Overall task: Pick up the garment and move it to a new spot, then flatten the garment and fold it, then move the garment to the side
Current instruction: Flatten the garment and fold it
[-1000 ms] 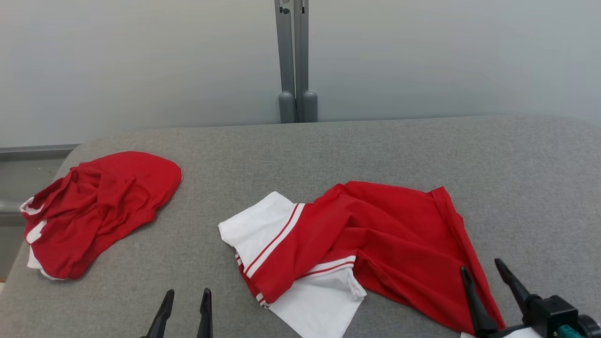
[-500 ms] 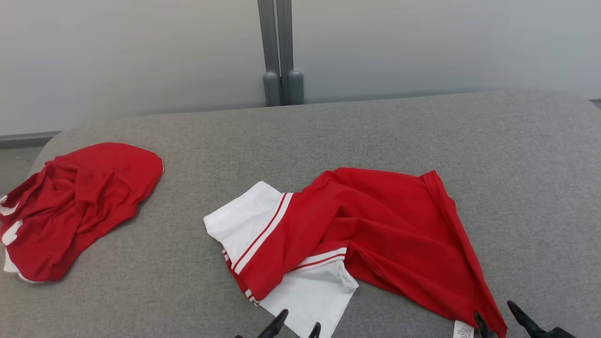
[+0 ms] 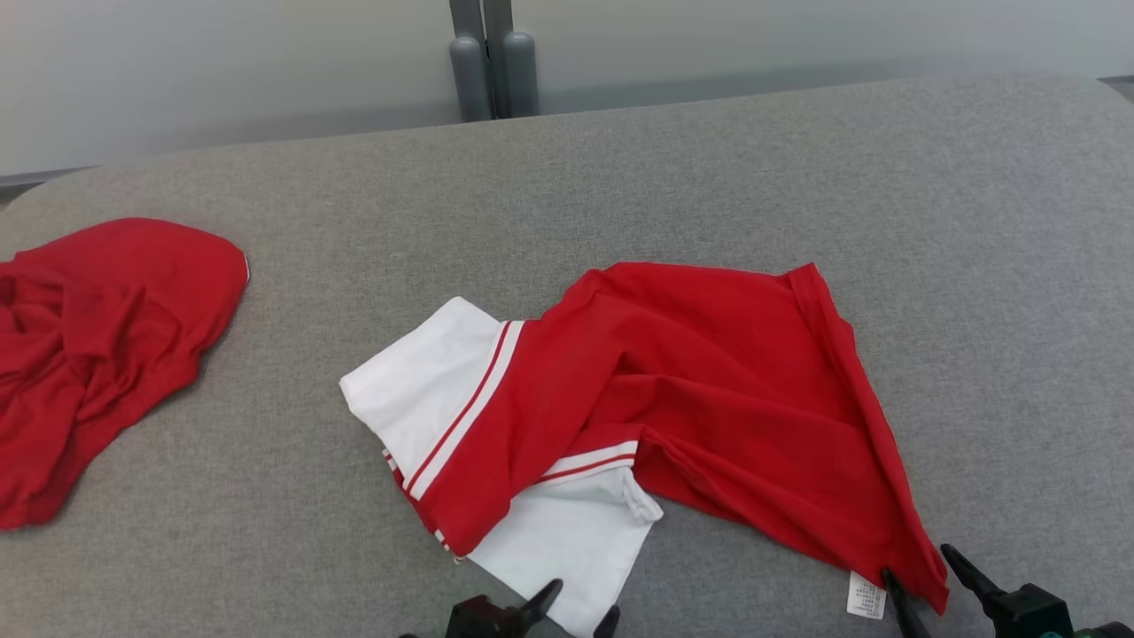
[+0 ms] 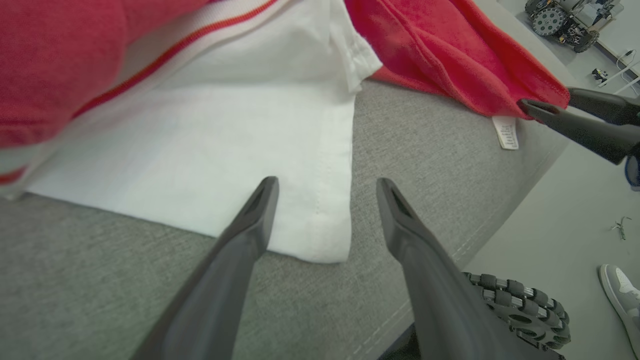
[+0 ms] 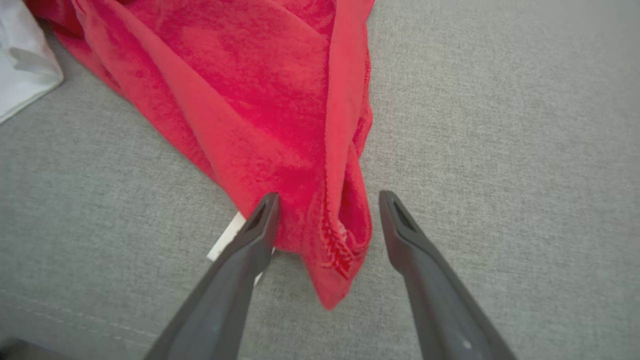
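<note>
**Garment (image 3: 709,381).** Red with white panels, crumpled and unfolded. It lies mid-desk (image 3: 974,221), with its near edge close to the desk's front edge.

**Grippers.** The left gripper (image 3: 583,601), fingers apart, straddles the near corner of the white panel (image 3: 567,540). The right gripper (image 3: 916,562), fingers also apart, straddles the red corner just beside the label (image 3: 866,594). Neither is clamped on cloth. Whether the tips touch it cannot be told.

**Change.** A second ago the left gripper stood over bare desk, well to the left of the white panel. It has since come across to that panel's corner, and the right gripper has drawn in to the red corner. The whole head view has also shifted. That is camera motion, and the garment lies as before. Both grippers appear set for a two-point pinch, so the pick-up is about to begin. Moving, flattening and folding are not yet started.

**Views.**
- **Left wrist view:** one finger is over the white cloth and the other over bare desk, with the stitched hem between them. Beyond the desk edge are a wheel (image 4: 520,310) and a shoe (image 4: 622,295) on the floor.
- **Right wrist view:** the red hem is doubled into a point between the fingers.
- **Head view:** a second garment (image 3: 97,354) lies at the desk's left.
</note>
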